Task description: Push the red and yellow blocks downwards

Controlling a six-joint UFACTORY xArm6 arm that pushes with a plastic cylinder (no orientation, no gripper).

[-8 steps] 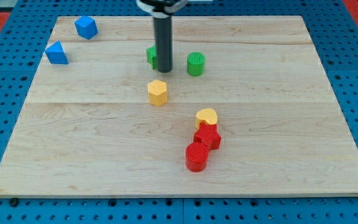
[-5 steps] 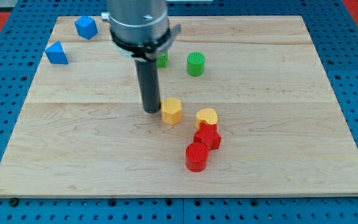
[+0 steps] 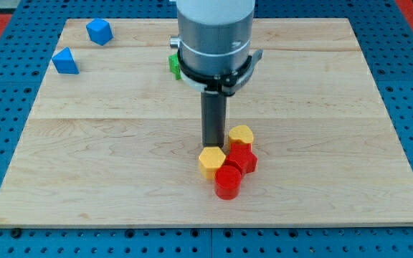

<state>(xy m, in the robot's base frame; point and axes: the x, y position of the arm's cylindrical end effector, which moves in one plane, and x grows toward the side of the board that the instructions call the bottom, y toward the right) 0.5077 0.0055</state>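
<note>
My tip (image 3: pixel 211 145) stands just above a yellow hexagonal block (image 3: pixel 211 162) and touches or nearly touches it. A second yellow block (image 3: pixel 241 135) lies to the tip's right. A red star-like block (image 3: pixel 243 158) sits under that second yellow block. A red round block (image 3: pixel 228 182) lies at the bottom of the cluster, against the yellow hexagon. All four form a tight cluster in the lower middle of the wooden board (image 3: pixel 106 165).
Two blue blocks lie at the view's top left, one (image 3: pixel 99 31) near the board's top edge and one (image 3: pixel 65 61) lower left. A green block (image 3: pixel 173 64) peeks out left of the arm's body; the body hides the area behind it.
My tip moved down and to the right, pushing the yellow hexagonal block down-right into the red and yellow cluster. The arm body now hides the green round block.
</note>
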